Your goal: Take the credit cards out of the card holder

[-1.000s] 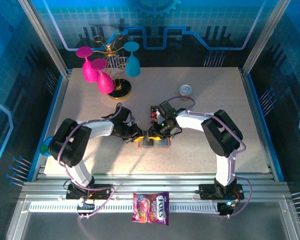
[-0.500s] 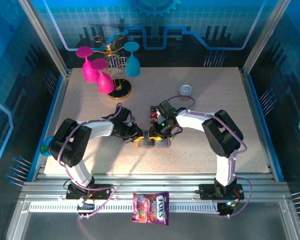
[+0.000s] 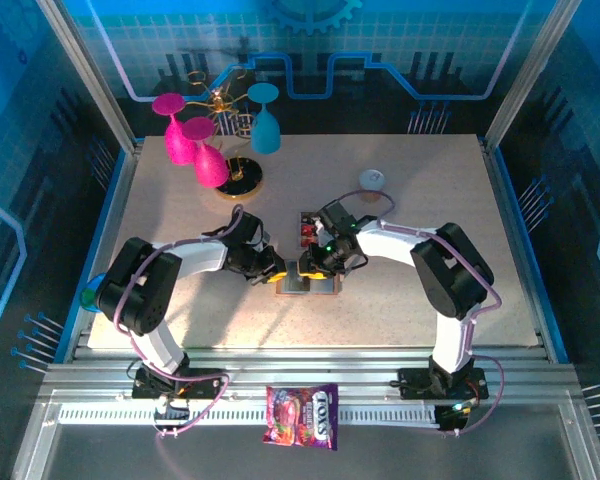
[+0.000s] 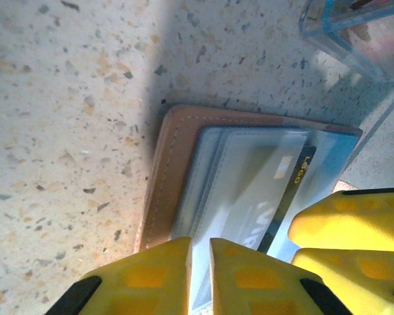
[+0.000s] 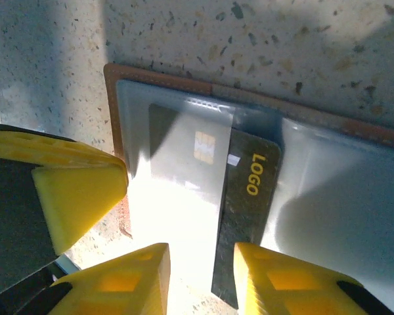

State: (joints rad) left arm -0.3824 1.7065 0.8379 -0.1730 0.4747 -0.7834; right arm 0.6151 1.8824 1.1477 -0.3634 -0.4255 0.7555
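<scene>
The tan-brown card holder lies open on the speckled table, its clear pockets facing up. A dark credit card marked LOGO sticks partly out of a pocket; the part with its chip sits under the clear film. My left gripper is slightly open at the edge of a clear pocket at the holder's left side. My right gripper hangs over the card's free end, jaws apart, one fingertip overlapping the card. The left fingers sit close beside it.
A clear plastic piece with something red and dark in it lies just behind the holder. Pink and blue goblets on a stand occupy the back left. A grey round object sits behind the right arm. A candy packet lies on the front rail.
The right arm's elbow has drifted slightly to the right. Both grippers and the card holder stay where they were.
</scene>
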